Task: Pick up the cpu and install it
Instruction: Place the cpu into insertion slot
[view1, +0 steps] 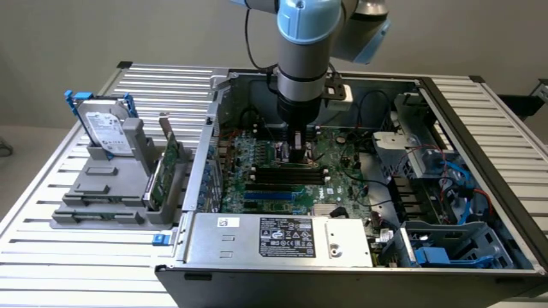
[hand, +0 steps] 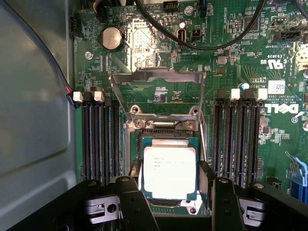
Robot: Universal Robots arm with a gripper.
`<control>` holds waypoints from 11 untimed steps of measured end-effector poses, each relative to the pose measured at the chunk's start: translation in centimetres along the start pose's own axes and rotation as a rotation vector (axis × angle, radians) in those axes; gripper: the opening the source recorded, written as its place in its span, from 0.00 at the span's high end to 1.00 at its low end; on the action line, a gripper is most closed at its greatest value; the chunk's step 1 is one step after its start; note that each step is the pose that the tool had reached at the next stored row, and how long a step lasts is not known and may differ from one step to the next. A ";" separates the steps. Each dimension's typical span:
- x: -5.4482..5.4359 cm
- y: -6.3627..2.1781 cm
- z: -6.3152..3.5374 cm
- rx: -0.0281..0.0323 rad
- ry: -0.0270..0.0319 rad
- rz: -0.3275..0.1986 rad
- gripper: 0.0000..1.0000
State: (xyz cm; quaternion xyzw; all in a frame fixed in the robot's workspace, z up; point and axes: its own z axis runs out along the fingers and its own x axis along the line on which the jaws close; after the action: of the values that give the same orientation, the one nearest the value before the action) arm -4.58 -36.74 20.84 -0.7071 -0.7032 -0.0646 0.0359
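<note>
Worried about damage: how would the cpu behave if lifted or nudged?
The cpu looks flat, metal-topped: probably stiff, light, won't roll. Its smooth lid may slip. Appearing held between the gripper's fingers, it probably resists sideways pushes.

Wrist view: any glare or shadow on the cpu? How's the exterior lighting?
Wrist view: the cpu lid reflects bright and pale, and its print is faint but visible. The motherboard around it is evenly lit, with no hard shadow. Exterior view: the light is soft and even, and the case interior is dimmer than the bright table slats.
</note>
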 end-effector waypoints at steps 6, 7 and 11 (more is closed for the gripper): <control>0.0 -0.01 0.28 0.0001 -0.0002 0.000 0.45; -0.1 -0.02 0.32 0.0001 -0.0003 0.000 0.45; 0.0 -0.02 0.43 0.0001 -0.0003 0.000 0.45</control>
State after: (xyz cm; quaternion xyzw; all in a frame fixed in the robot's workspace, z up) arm -4.58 -36.69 20.41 -0.7072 -0.7032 -0.0645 0.0358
